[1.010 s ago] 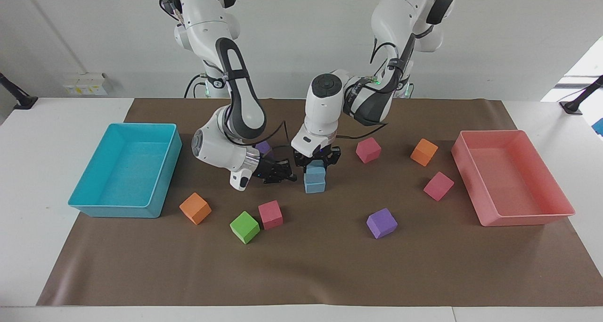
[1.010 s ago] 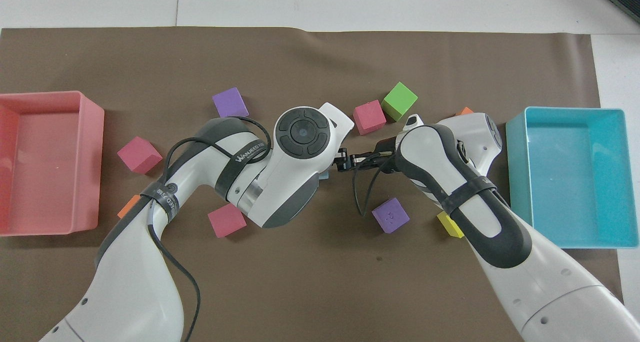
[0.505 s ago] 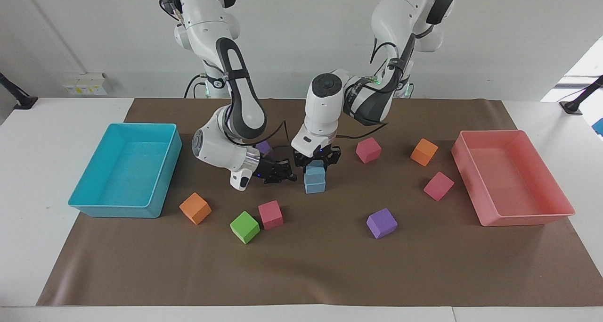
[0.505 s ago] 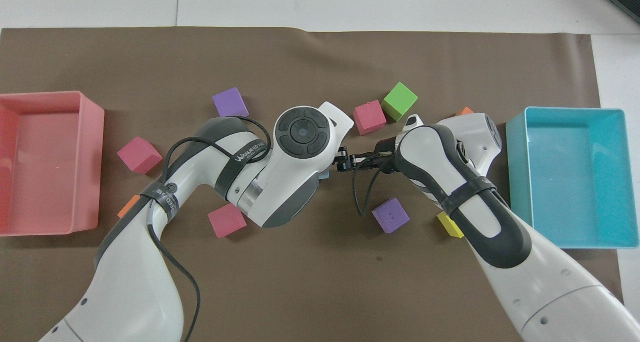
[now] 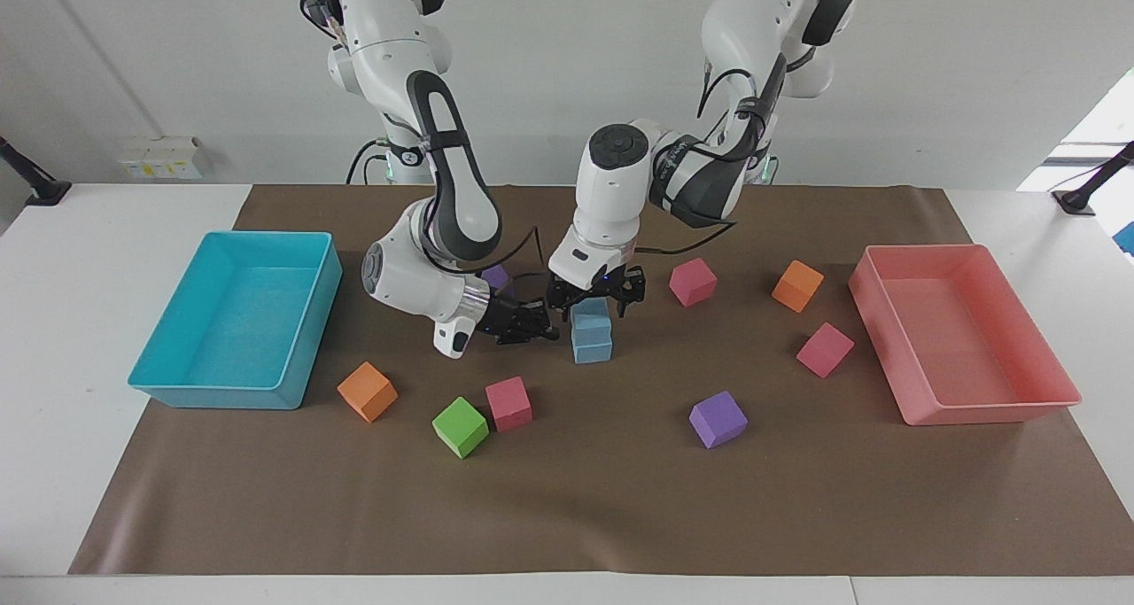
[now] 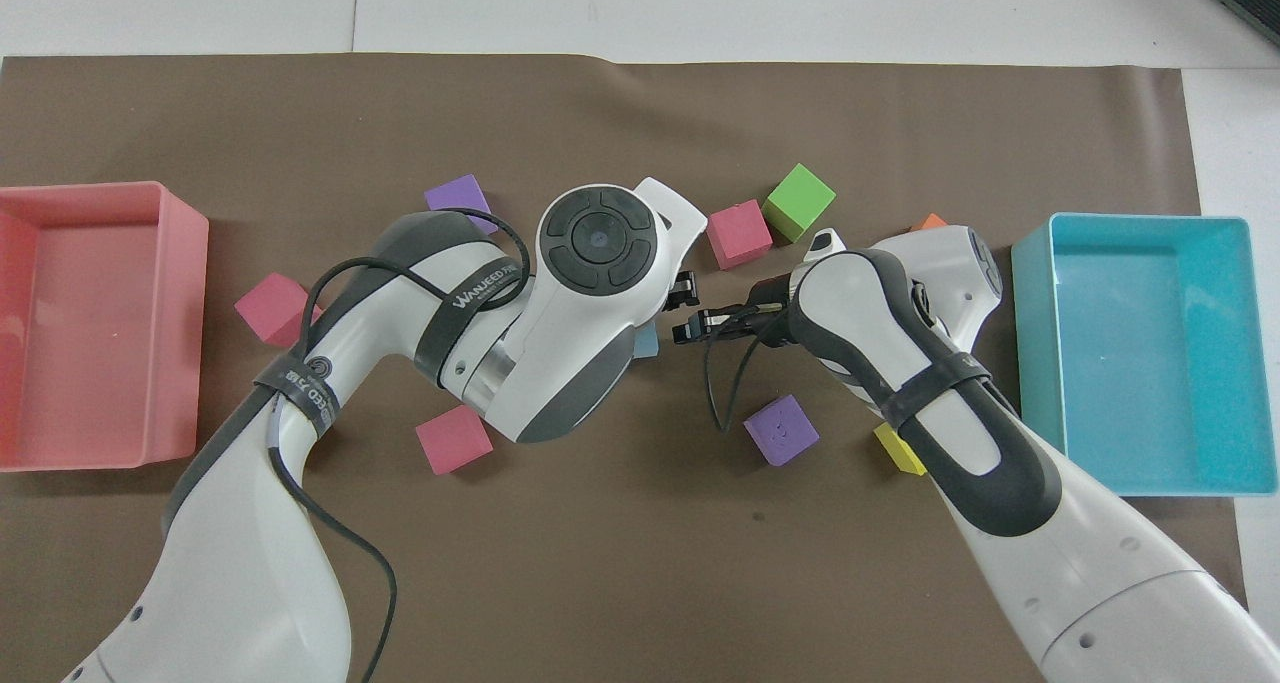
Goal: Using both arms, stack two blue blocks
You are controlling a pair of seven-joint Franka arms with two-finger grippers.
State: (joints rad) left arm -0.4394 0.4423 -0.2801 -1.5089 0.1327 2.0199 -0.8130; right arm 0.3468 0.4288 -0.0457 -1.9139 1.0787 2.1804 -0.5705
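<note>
Upper blue block point(image 5: 591, 314) released onto lower blue block point(image 5: 592, 348); left gripper point(image 5: 594, 293) opened, lifted at twelve o'clock. Right gripper point(image 5: 532, 326) closed, empty, at nine o'clock. Stack judged complete.

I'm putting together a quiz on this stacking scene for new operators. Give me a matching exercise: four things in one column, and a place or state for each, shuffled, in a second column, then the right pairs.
Things
1. upper blue block
2. left gripper
3. right gripper
4. green cube

Places or states
A. shut, beside the blue stack, toward the right arm's end of the table
B. resting on the lower blue block
C. on the brown mat, beside a pink cube
D. open, its fingers either side of the top of the stack

Pairs: 1-B, 2-D, 3-A, 4-C
</note>
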